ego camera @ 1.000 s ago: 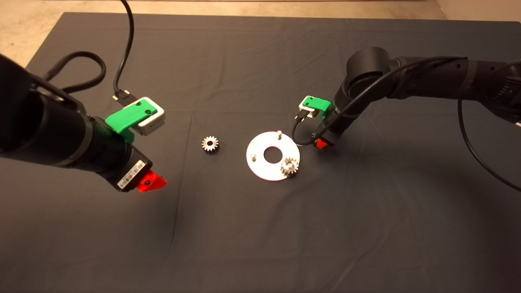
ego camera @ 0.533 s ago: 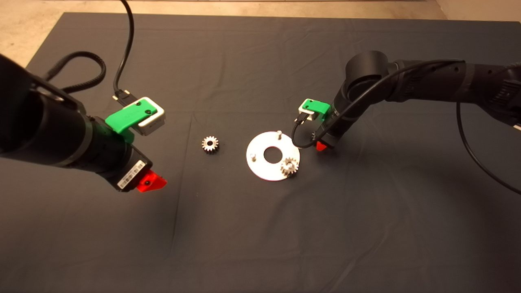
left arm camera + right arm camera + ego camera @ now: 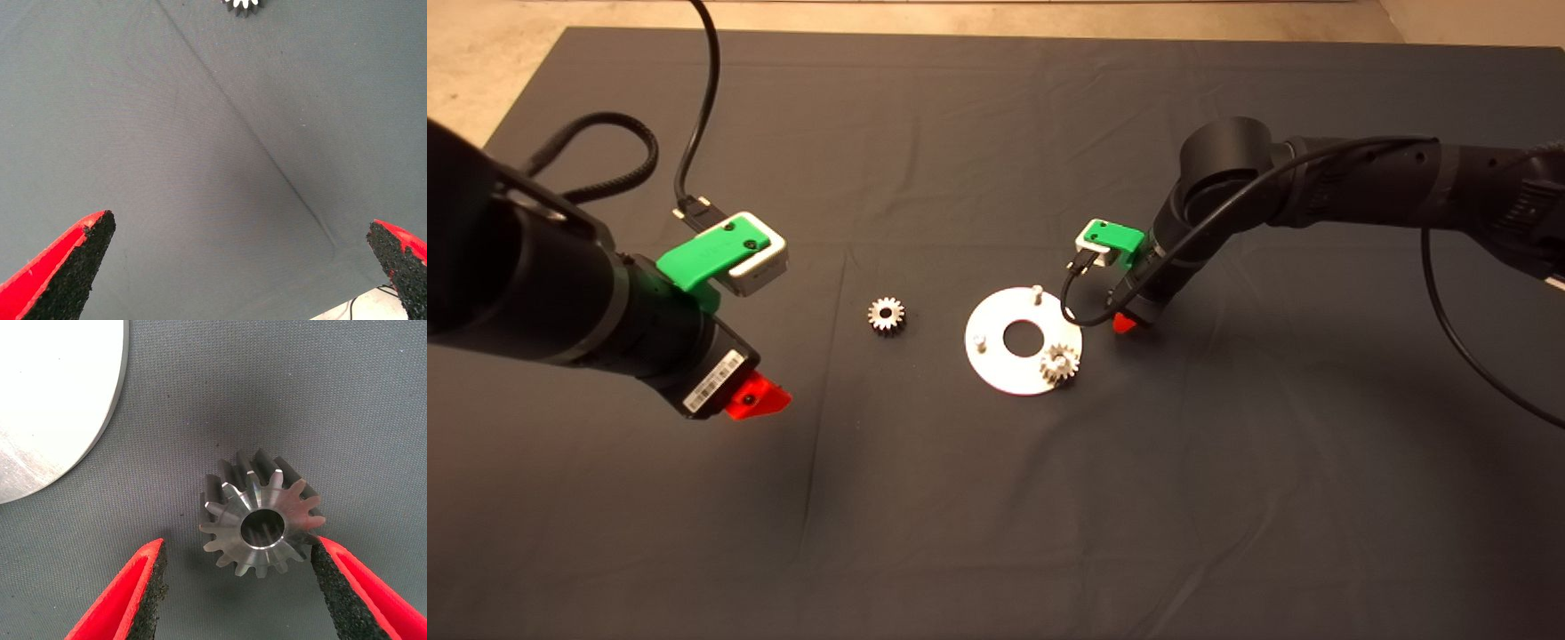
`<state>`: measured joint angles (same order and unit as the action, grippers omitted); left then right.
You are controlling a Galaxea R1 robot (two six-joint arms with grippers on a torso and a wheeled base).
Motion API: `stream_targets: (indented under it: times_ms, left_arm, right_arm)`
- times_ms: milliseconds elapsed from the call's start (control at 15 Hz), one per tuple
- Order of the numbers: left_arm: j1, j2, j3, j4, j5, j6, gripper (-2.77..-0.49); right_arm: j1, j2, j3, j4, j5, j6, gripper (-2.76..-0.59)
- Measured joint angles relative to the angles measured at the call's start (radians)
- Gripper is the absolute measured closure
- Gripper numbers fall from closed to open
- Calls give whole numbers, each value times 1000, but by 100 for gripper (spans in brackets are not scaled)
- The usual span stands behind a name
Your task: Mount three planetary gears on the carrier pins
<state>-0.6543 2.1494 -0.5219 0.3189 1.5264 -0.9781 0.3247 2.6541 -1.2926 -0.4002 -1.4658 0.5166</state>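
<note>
The silver-white disc [image 3: 996, 360] lies mid-mat with two bare carrier pins [image 3: 1037, 290] [image 3: 979, 339]; one planetary gear [image 3: 1059, 363] sits on the pin at its near right. A second gear [image 3: 887, 315] lies loose on the mat left of the disc. My right gripper [image 3: 1125, 322] is low over the mat just right of the disc. In the right wrist view it [image 3: 239, 547] is open around a third gear [image 3: 263, 520], one pad [image 3: 337, 583] almost at the teeth, and the disc's edge [image 3: 53, 400] shows. My left gripper [image 3: 758, 398] hovers open [image 3: 237, 227] at the left.
The dark mat [image 3: 996, 516] has a fold line running from the loose gear toward the front. Black cables [image 3: 694, 107] loop at the back left. In the left wrist view only the loose gear's [image 3: 243, 5] teeth show at the picture's edge.
My right gripper has crept slightly nearer the disc and lower toward the mat. The left arm, the disc and the two visible gears have not moved.
</note>
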Motion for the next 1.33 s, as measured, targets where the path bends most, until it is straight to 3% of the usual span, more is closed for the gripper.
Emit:
stream_targets:
  times_ms: [200, 333, 1067, 1333]
  left_arm:
    - [0, -1, 0, 0, 0, 0, -277]
    - [0, -2, 0, 0, 0, 0, -277]
    - [0, -16, 3, -1, 0, 0, -277]
    - [0, -17, 3, 0, 0, 0, -277]
  right_arm:
    - [0, -1, 0, 0, 19, 0, -160]
    - [0, -3, 0, 0, 23, 0, -160]
    - [-1, -5, -1, 0, 27, 0, -154]
    - [-1, -5, -1, -1, 28, -3, -136]
